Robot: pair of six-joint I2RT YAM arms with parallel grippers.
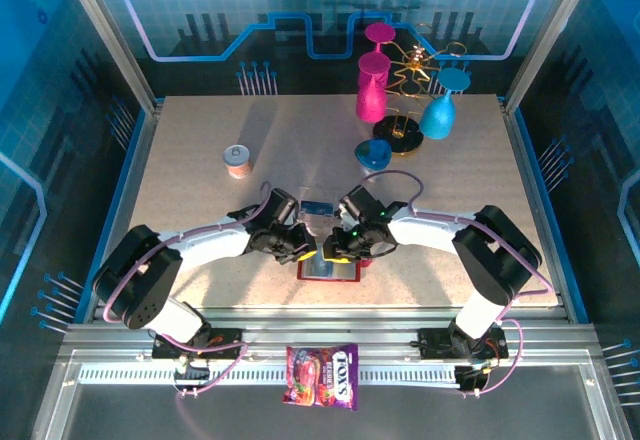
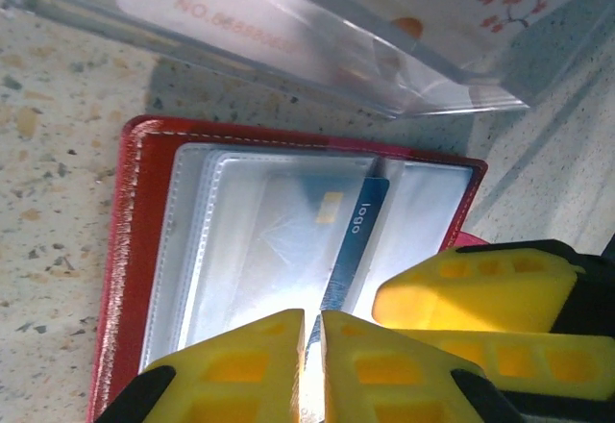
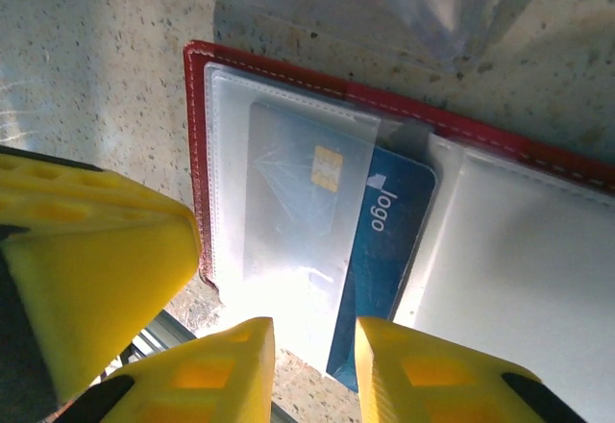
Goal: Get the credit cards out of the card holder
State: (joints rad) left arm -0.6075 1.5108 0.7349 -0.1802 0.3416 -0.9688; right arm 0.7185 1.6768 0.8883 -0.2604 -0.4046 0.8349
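The dark red card holder (image 2: 135, 250) (image 3: 197, 154) (image 1: 345, 278) lies open on the table, its cloudy clear pockets facing up. A dark blue credit card (image 2: 360, 226) (image 3: 389, 240) marked "logo" sticks partway out of a pocket toward the holder's middle. My left gripper (image 2: 314, 346) (image 1: 300, 245) is pinched to a thin slit, and the blue card's edge runs into that slit. My right gripper (image 3: 315, 365) (image 1: 338, 245) stands just beside it. Its jaws are apart over the pocket's near edge, with the card's corner by the right finger.
A clear acrylic tray (image 2: 452, 96) (image 3: 413, 19) sits just beyond the wallet and holds pale cards (image 2: 192, 0). Farther back are a small tin (image 1: 237, 160), a blue dish (image 1: 373, 153), and pink (image 1: 372, 85) and blue (image 1: 438, 115) goblets by a gold rack. A candy bag (image 1: 322, 375) lies on the front rail.
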